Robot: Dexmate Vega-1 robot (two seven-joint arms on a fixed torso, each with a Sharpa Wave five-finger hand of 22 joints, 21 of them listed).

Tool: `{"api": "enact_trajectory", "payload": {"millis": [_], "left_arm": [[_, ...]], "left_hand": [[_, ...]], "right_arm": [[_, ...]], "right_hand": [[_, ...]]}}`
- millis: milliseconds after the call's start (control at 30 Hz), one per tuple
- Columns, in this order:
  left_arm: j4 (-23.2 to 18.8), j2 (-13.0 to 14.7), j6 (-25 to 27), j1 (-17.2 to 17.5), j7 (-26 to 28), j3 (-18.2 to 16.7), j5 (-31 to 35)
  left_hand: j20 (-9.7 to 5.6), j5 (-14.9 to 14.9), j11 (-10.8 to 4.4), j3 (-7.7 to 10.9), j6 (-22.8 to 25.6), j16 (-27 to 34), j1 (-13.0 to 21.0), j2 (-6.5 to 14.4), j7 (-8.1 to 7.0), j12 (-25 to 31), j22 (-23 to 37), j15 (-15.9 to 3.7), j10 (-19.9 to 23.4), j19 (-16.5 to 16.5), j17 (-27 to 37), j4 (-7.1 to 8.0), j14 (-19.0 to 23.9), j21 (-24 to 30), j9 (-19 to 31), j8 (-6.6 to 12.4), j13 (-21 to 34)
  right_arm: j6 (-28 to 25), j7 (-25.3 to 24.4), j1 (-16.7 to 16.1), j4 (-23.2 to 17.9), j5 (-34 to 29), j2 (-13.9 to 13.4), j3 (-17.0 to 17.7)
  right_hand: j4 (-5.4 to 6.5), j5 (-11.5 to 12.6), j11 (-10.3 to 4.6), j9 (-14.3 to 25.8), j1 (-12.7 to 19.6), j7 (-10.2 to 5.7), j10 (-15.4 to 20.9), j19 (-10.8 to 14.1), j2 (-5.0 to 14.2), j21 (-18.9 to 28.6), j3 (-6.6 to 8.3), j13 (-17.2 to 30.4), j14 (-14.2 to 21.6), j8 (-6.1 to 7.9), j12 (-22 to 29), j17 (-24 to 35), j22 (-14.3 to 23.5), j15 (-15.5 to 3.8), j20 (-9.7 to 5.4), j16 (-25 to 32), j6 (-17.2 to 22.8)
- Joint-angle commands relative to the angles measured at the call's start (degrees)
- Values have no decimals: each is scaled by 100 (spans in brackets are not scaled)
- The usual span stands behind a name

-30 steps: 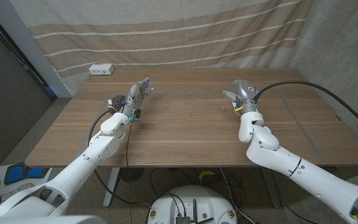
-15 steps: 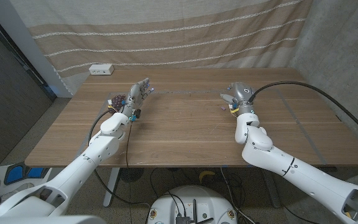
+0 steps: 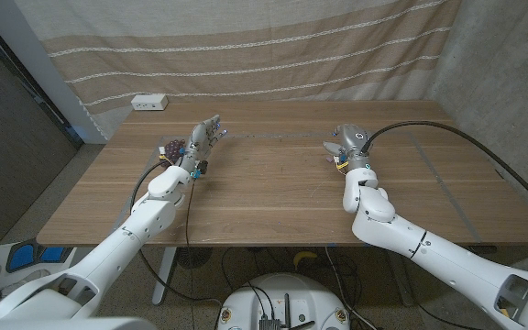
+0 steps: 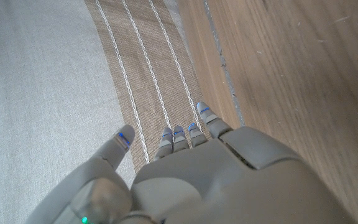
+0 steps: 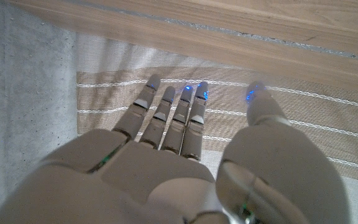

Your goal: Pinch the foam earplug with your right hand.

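The foam earplug point(image 3: 326, 158) is a tiny pink speck on the wooden table point(image 3: 264, 197), right of the middle. My right hand point(image 3: 345, 145) hovers just right of it and slightly behind, close to the speck; contact cannot be told. In the right wrist view the right hand point(image 5: 179, 155) has its fingers partly curled and apart with nothing between them. My left hand point(image 3: 204, 137) is raised over the table's back left with its fingers spread and holds nothing. In the left wrist view the left hand point(image 4: 191, 174) shows straight fingers.
A white power strip point(image 3: 148, 102) lies at the table's back left edge. A striped curtain point(image 3: 264, 46) hangs behind the table. A black cable point(image 3: 466, 137) arcs over the right side, and a concrete wall point(image 3: 511, 55) stands on the right.
My right hand has drifted a little to the left, closer to the pink speck. The left arm and hand have stayed put.
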Motion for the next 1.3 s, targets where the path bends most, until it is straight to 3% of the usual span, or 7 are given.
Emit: {"api": "enact_trajectory", "payload": {"millis": [33, 1300], "left_arm": [[-34, 4, 21, 4, 16, 14, 14], [-55, 16, 79, -23, 39, 21, 23]], "left_hand": [[57, 24, 24, -3, 3, 22, 68, 540, 33, 30, 28, -49, 16, 14, -1, 9, -35, 12, 27, 6, 25], [58, 26, 22, -12, 2, 19, 73, 534, 31, 26, 28, -49, 15, 14, -3, 14, -39, 8, 27, 3, 26]], "right_arm": [[-58, 14, 81, 237, -59, 88, -107], [17, 105, 301, 779, 18, 241, -386]], "right_hand": [[-15, 32, 3, 30, 86, -3, 92, 72, -28, 1, -35, 36, 72, 69, 33, 30, 23, -637, -17, 56, 78], [10, 34, -44, 49, 368, -49, 207, 115, 22, -19, -151, 199, 107, 120, 72, 171, 28, -695, -54, 206, 235]]}}
